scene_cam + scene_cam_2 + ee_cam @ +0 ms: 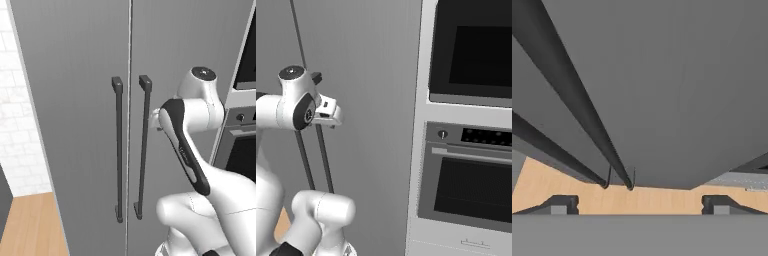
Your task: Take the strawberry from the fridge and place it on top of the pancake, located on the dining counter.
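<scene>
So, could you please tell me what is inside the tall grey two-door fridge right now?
Nothing inside can be seen: both doors of the tall grey two-door fridge are shut, hiding everything behind them. Just the two long dark vertical bar handles show, with the open hand facing the right door.

2 base views flank the fridge (90, 125) closely; hand view looks down its door.

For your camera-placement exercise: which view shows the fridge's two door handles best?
The left base view: both fridge handles appear whole on shut doors. The right base view has them partly behind the arm; the hand view foreshortens them.
</scene>
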